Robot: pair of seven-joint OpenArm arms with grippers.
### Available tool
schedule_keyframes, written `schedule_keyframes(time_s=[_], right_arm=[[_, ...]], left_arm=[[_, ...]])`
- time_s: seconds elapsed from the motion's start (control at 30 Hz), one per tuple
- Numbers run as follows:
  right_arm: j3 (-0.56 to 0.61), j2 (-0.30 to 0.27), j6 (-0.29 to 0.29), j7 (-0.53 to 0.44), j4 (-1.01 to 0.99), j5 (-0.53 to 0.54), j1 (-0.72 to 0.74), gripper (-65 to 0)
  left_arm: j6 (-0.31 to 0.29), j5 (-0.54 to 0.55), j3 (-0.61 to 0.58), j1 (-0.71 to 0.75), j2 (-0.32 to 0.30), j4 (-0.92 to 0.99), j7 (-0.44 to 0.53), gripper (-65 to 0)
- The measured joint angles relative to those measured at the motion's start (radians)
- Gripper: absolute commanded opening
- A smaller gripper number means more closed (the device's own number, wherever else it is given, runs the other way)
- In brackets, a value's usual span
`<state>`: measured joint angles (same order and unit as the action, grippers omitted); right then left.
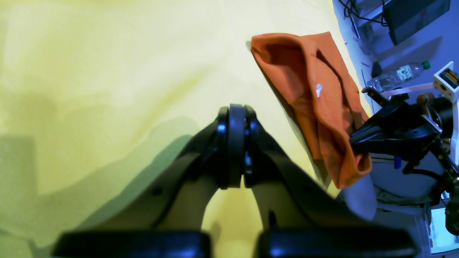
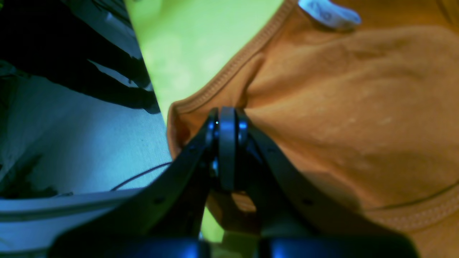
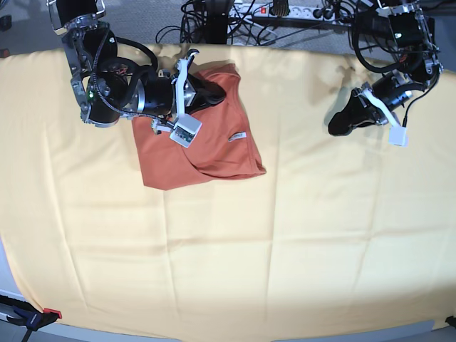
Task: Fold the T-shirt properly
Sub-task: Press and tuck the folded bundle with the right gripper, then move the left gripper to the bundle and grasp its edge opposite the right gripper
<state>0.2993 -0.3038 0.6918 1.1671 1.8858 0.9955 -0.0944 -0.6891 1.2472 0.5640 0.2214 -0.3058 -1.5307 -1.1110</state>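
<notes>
The rust-orange T-shirt point(image 3: 192, 149) lies partly folded over on the yellow cloth at the back left of the base view, its white tag point(image 3: 236, 137) showing. My right gripper point(image 3: 219, 92) is at the shirt's far edge, shut on a pinch of the T-shirt point(image 2: 340, 107) beside a stitched hem. The white tag point(image 2: 330, 12) sits just beyond it. My left gripper point(image 3: 336, 128) hovers over bare cloth at the back right, well apart from the shirt, shut with nothing in it. From the left wrist view, that left gripper point(image 1: 235, 111) faces the T-shirt point(image 1: 315, 100) from a distance.
A pale yellow cloth point(image 3: 285, 235) covers the whole table. Cables and a power strip point(image 3: 285, 11) run along the back edge. A plastic bottle point(image 1: 401, 73) lies on the floor beyond the table's edge. A clamp point(image 3: 28, 317) holds the cloth's front left corner.
</notes>
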Motion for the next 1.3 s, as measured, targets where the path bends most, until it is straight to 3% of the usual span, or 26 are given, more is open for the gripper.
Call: schedule_keyframes(time_s=[0.2,0.23,0.33,0.4,0.53,0.6,0.67,0.73,0.83,0.93,1.1,1.3], right_arm=[[0.000,0.066,0.000,0.000,0.000,-0.085,-0.003,-65.0],[0.000,0.074,0.000,0.000,0.000,-0.103,-0.003,-62.1],[0.000,0.079,-0.002,-0.002,0.000,-0.102,-0.002,-35.2],[0.000,0.077,-0.003,0.003,0.000,-0.102,0.011,-27.0],[-0.001,0.071,-0.002,0.003,0.043,-0.079,0.067,-27.4],[-0.014,0.072,-0.003,0.001,0.095,-0.065,0.093,-32.4],[-0.030,0.072,-0.003,0.003,0.134,-0.073,0.115,-46.0],[-0.042,0.072,-0.003,0.004,0.142,-0.083,0.142,-65.0],[-0.046,0.072,-0.004,-0.018,0.141,-0.209,0.193,-65.0],[-0.047,0.066,-0.003,-0.108,0.140,-0.317,0.220,-65.0],[-0.046,0.038,-0.003,-0.154,0.065,-0.341,0.258,-65.0],[-0.045,0.038,-0.003,-0.159,-0.145,-0.339,0.350,-65.0]], left_arm=[[0.000,0.006,0.000,0.000,0.000,0.000,0.000,-65.0],[0.000,0.006,0.000,0.000,0.000,0.000,0.000,-65.0],[0.000,0.011,0.000,0.000,0.000,0.000,-0.005,-65.0],[0.000,0.026,0.000,0.000,-0.001,0.000,-0.005,-65.0],[0.000,0.028,0.000,0.000,-0.003,-0.032,-0.038,-65.0],[0.000,0.031,0.000,0.003,-0.005,-0.062,-0.053,-65.0],[0.000,0.061,0.000,0.014,-0.006,-0.101,-0.062,-65.0],[0.000,0.073,0.000,0.030,-0.005,-0.148,-0.067,-65.0],[0.000,0.066,-0.005,0.043,-0.007,-0.222,-0.079,-65.0],[0.000,0.069,-0.062,0.057,-0.014,-0.313,-0.084,-65.0],[-0.001,-0.048,-0.222,0.089,-0.014,-0.446,-0.083,-65.0],[-0.001,-0.256,-0.430,0.084,-0.018,-0.498,0.021,-65.0]])
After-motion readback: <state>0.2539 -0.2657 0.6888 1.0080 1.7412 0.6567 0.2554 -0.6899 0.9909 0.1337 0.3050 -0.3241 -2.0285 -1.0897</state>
